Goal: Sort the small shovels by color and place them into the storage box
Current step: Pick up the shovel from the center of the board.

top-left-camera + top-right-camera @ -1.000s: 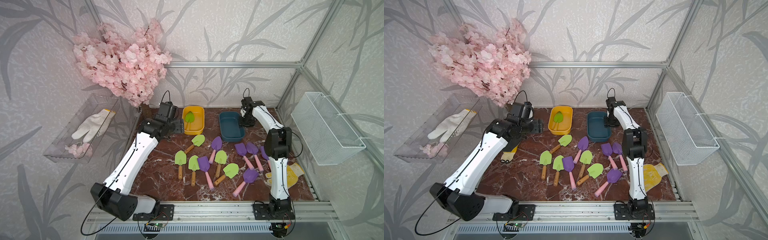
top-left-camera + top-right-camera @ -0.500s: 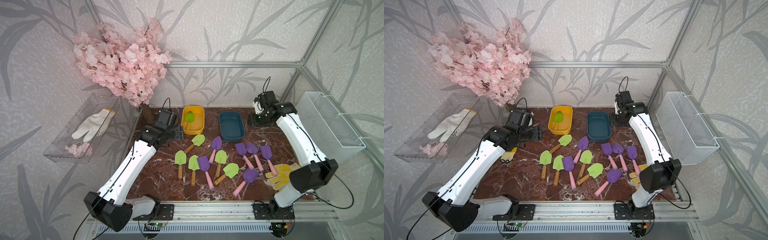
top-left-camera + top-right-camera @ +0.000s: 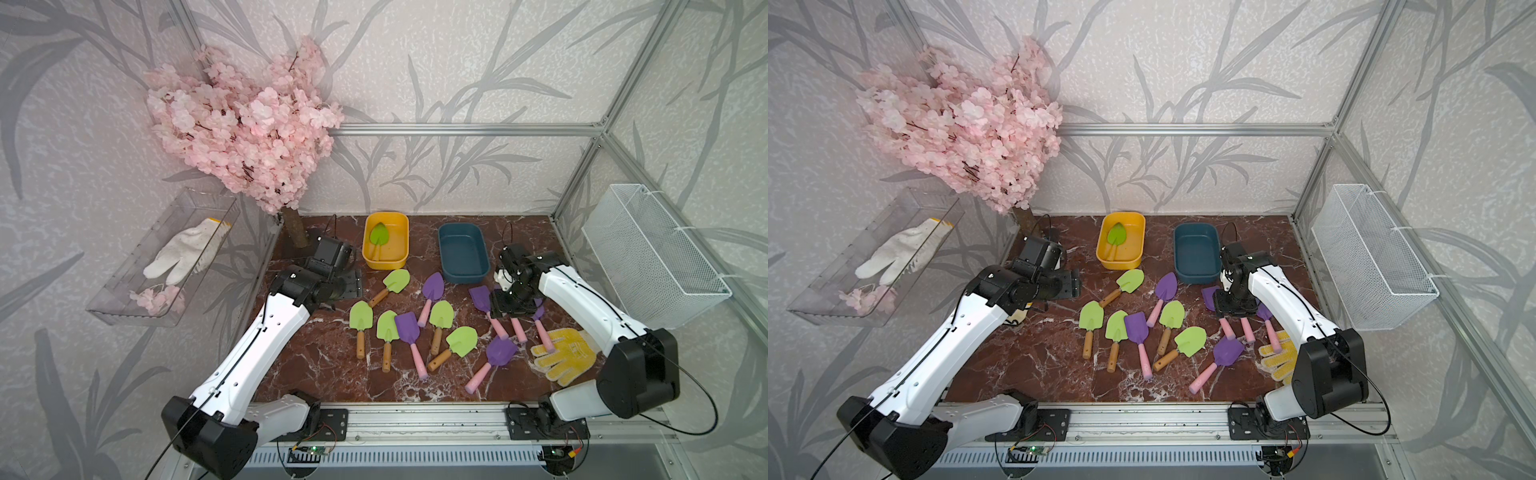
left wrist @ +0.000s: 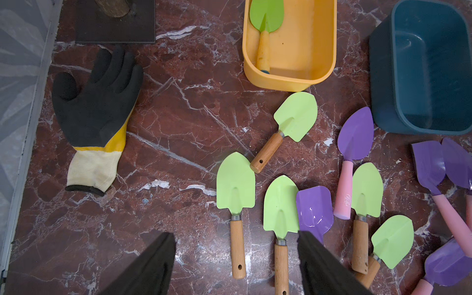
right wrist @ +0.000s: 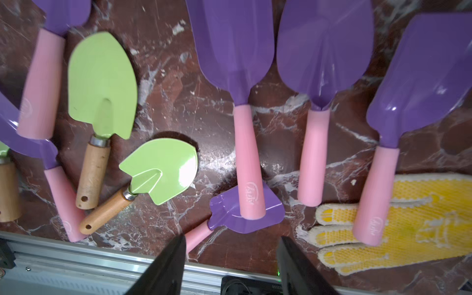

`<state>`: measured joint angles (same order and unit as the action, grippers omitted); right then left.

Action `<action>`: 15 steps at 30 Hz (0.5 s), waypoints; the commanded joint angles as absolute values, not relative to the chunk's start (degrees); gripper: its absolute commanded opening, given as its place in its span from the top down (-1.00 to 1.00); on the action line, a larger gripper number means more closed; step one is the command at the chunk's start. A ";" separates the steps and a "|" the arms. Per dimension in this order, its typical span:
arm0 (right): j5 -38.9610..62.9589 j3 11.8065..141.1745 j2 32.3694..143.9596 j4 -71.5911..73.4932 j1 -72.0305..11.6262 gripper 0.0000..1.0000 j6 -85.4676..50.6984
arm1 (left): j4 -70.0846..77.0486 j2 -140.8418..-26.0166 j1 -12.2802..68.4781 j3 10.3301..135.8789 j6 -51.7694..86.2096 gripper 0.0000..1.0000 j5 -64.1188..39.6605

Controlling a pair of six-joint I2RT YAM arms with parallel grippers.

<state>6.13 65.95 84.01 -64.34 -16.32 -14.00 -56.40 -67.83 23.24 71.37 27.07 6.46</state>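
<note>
Shovels, green: one green shovel [image 3: 379, 237] lies inside the yellow box [image 3: 365, 254]. Five more green shovels [image 3: 360, 316] lie on the table [image 3: 324, 365], left of centre in both top views.
Shovels, purple: six purple shovels [image 3: 407, 328] all lie on the table, from centre to right.
Boxes: the yellow box and the blue box [image 3: 462, 279] stand side by side, apart, at the far edge of the table, upper centre of the frame.
Left jaws: apart, with nothing gripped. In the left wrist view their dark fingers [image 4: 153, 265] sit at the lower edge, with two wooden handles [image 4: 237, 250] showing between them on the table.
Right jaws: apart, with nothing gripped. In the top views they hang over the blades of three purple shovels right of centre. The right wrist view shows those three side by side [image 5: 324, 51].
Gloves: a yellow glove [image 3: 565, 353] lies at the table's lower right, under the rightmost pink handle [image 5: 375, 194]. A black glove [image 4: 94, 109] lies flat at the left. A white glove [image 3: 187, 253] lies in the clear tray [image 3: 124, 307].
Surroundings: a pink blossom tree [image 3: 245, 133] stands at upper left and a wire basket [image 3: 648, 257] hangs at right.
</note>
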 commanded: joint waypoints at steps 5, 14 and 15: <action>6.97 62.63 85.66 -60.58 -16.52 -0.29 -13.33 | -57.31 -67.74 23.55 70.43 28.74 -0.57 6.35; 5.86 67.58 92.25 -61.49 -16.61 -0.29 -13.27 | -57.79 -67.36 23.55 69.20 28.83 -0.56 6.31; 5.72 67.56 92.58 -61.41 -16.65 -0.29 -13.40 | -57.64 -67.19 23.55 68.94 28.83 -0.56 6.35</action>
<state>6.50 66.06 91.50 -60.66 -16.34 -13.52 -56.55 -67.90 23.27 70.00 28.29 6.15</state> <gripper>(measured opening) 0.645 0.783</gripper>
